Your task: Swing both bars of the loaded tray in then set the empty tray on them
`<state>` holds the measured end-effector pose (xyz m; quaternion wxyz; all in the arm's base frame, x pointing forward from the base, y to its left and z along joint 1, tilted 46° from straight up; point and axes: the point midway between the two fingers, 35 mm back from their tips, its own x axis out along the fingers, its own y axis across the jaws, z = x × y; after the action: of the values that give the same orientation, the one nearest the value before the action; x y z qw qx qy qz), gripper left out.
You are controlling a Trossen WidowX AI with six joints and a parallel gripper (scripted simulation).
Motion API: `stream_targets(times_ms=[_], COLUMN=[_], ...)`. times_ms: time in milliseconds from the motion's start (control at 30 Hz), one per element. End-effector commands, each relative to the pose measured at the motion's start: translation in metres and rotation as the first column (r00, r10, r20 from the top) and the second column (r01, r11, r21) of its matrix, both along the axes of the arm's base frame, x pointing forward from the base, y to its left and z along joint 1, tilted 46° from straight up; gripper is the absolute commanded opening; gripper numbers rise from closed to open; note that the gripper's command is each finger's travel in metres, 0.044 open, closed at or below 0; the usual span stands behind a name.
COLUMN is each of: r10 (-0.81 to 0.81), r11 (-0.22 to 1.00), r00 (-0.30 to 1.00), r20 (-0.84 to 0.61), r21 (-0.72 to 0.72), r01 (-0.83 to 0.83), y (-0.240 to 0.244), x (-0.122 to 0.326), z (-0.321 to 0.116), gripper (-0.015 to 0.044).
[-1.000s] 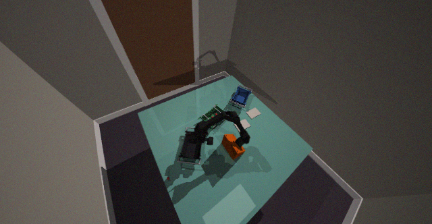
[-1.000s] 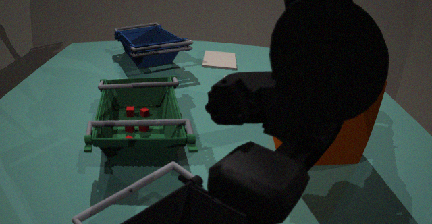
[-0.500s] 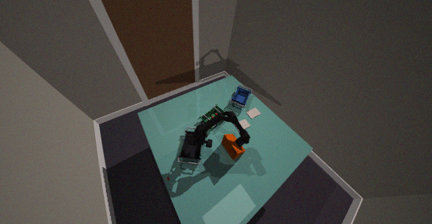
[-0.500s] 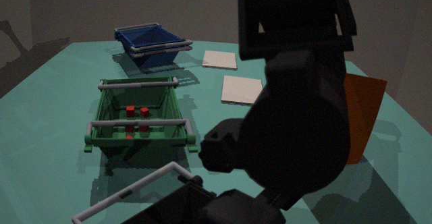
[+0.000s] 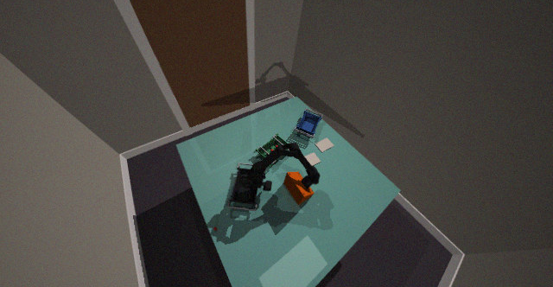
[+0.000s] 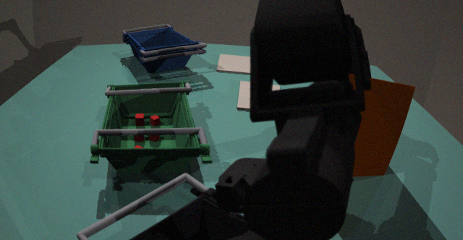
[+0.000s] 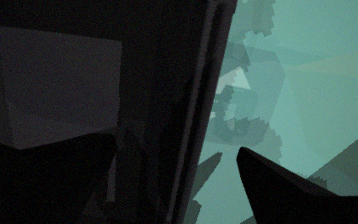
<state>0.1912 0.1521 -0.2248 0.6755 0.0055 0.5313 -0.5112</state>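
Gripper straddling the empty tray's side, fingers apart

Viewed from the top, with 12 o'clock at the picture's upper edge, the black empty tray [image 5: 244,189] [image 6: 184,220] [image 7: 152,90] is standing on the table [image 5: 354,183] [image 6: 47,117] [image 7: 330,90] at 7 o'clock from the green loaded tray [image 5: 271,147] [image 6: 150,157]. The gripper [image 5: 257,183] [image 7: 181,144] is holding its jaws well apart, one finger showing over the black tray and the other beyond its rim. Red blocks [image 6: 139,119] are lying inside the green tray, while its two grey bars [image 6: 148,90] [image 6: 149,131] are spanning its top. A blue tray [image 5: 308,123] [image 6: 163,48] is sitting at 2 o'clock from the green one; an orange block [image 5: 298,188] [image 6: 381,128] is standing at 3 o'clock from the black one.
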Motion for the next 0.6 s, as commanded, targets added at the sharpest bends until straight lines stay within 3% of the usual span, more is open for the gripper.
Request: stream_targets(times_ms=[0,233,567], r10=[0.008,0.008,0.008], r11=[1.000,1.000,1.000], r00=[1.000,1.000,1.000], r20=[-0.001,-0.001,-0.001], r21=[-0.004,-0.004,-0.004], r01=[-0.008,-0.008,-0.008], y=[-0.0014,-0.0014,-0.0014], x=[0.0002,0.0002,0.0002], z=[-0.0004,-0.0004,-0.0004], gripper=[0.0337,0.0235,0.0168])
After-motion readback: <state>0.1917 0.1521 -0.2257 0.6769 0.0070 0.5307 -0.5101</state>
